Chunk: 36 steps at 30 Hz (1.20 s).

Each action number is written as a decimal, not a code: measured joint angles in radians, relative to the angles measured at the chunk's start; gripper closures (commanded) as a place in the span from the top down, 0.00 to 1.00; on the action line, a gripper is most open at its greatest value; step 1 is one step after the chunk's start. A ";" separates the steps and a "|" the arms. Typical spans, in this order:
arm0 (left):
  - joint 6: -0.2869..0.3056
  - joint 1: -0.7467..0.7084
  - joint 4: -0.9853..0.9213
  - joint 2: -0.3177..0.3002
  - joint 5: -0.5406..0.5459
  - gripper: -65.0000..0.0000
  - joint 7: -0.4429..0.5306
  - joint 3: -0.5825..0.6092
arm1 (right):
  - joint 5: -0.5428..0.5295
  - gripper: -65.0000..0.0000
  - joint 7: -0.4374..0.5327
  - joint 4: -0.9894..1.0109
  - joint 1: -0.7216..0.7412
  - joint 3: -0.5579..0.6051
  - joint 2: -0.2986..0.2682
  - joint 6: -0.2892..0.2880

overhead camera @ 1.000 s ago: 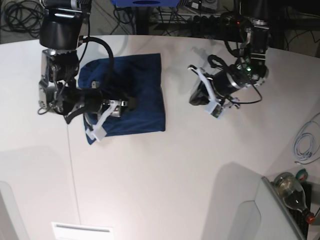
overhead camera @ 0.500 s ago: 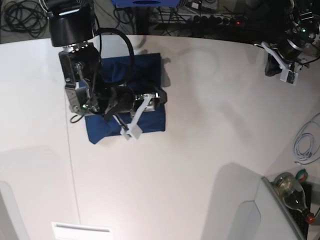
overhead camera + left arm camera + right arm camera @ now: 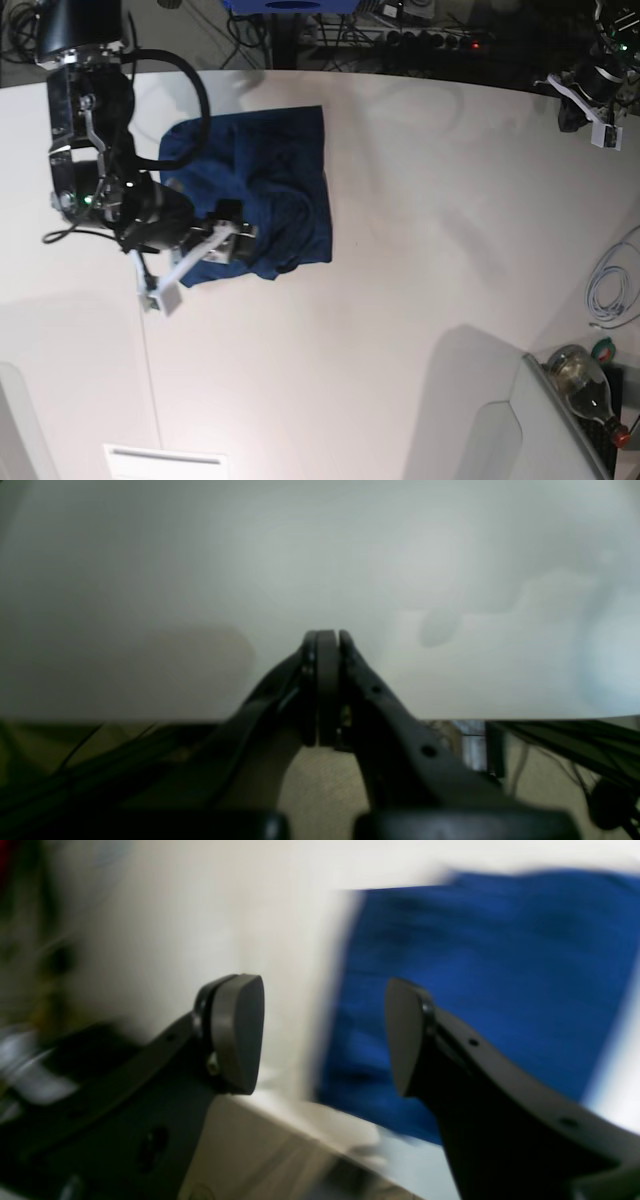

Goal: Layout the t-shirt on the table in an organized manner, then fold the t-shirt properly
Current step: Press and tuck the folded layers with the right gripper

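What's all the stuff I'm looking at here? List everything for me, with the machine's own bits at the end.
t-shirt: one, dark navy blue, folded into a rough rectangle on the far left part of the table, its near edge rumpled.
table: one, white, fills most of the base view, thin dark seam on its left.
cable: one, pale grey, looped at the table's right edge.
bottle: one, clear glass with red cap, lying at the lower right off the table.
dark cables: several, black, on the floor beyond the far edge.
right hand: one, black with black fingers, open, at the shirt's near left corner, holding nothing.
left hand: one, black, shut and empty, at the table's far right edge.
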State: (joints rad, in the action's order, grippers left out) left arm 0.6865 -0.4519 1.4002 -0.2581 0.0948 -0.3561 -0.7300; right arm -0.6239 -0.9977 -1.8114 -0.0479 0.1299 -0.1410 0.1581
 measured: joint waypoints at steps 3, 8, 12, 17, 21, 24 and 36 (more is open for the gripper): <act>0.011 0.001 -0.008 0.006 0.003 0.00 0.000 0.006 | 0.001 0.37 0.048 0.048 -0.002 -0.001 -0.019 0.007; 0.003 0.020 -0.011 0.007 0.000 0.00 0.000 0.002 | -0.019 0.00 0.058 0.101 0.000 0.047 0.002 0.002; 0.008 0.041 -0.026 0.023 0.008 0.00 0.008 0.007 | -0.002 0.02 0.069 0.145 -0.018 0.100 -0.015 0.002; 0.011 0.031 -0.031 0.025 0.000 0.00 0.001 0.007 | -0.011 0.02 0.101 0.217 -0.020 0.208 -0.006 0.001; 0.011 0.036 -0.031 0.025 0.003 0.00 0.001 0.010 | -0.007 0.02 0.108 0.218 -0.019 0.312 -0.016 0.001; 0.011 0.033 -0.031 0.025 0.003 0.00 0.000 0.008 | -0.013 0.02 0.105 0.218 -0.019 0.392 -0.010 0.001; 0.011 0.033 -0.031 0.024 0.003 0.00 0.000 0.006 | -0.010 0.02 0.116 0.051 -0.036 0.256 -0.087 0.077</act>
State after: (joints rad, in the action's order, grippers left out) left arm 0.6971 -0.4187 1.3697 -0.2337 0.0978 -0.3557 -0.7235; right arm -0.6342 -0.8818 -1.7607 -0.0837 0.3859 -0.2279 0.2352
